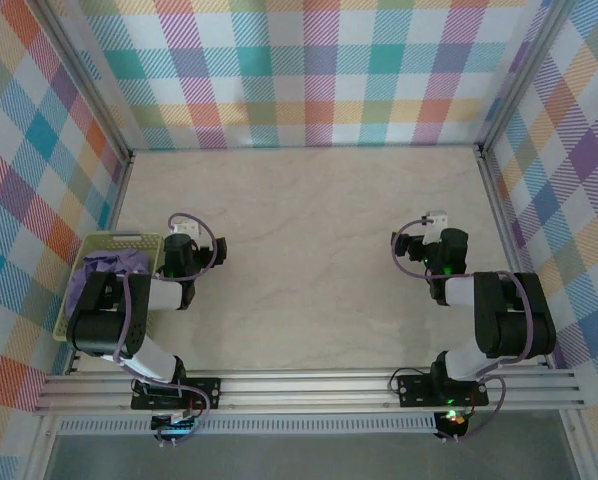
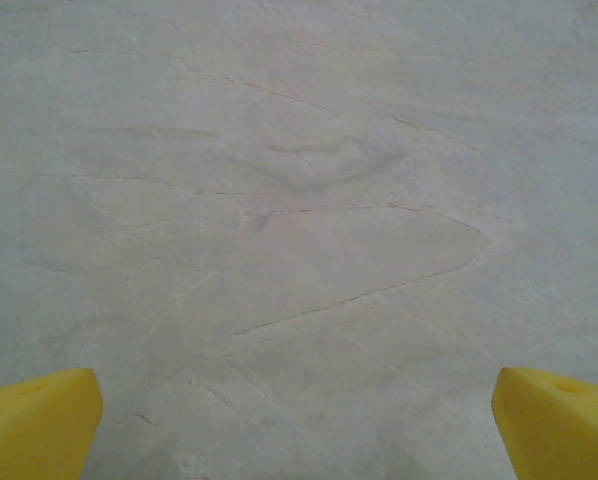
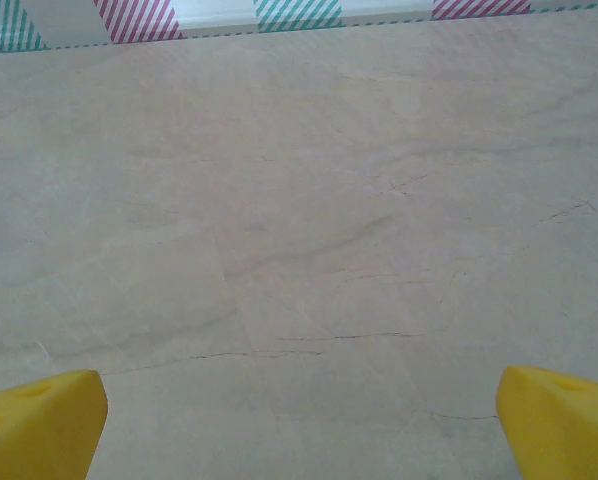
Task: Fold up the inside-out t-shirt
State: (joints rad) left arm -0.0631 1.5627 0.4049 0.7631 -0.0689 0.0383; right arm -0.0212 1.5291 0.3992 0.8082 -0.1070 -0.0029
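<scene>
The inside-out t-shirt (image 1: 101, 270) is a bunched lavender heap inside a pale yellow-green basket (image 1: 129, 240) at the table's left edge, partly hidden by my left arm. My left gripper (image 1: 184, 238) hangs just right of the basket, over bare tabletop. In the left wrist view that left gripper (image 2: 299, 425) is open, yellow fingertips (image 2: 39, 420) far apart with nothing between. On the right side of the table my right gripper (image 1: 424, 240) is folded back over bare marble. Seen from the right wrist, this right gripper (image 3: 299, 425) is open and empty.
The beige marble-look table (image 1: 309, 260) is boxed in by plaid walls (image 1: 309, 70) at the back and both sides. An aluminium rail (image 1: 309, 390) with both arm bases runs along the near edge.
</scene>
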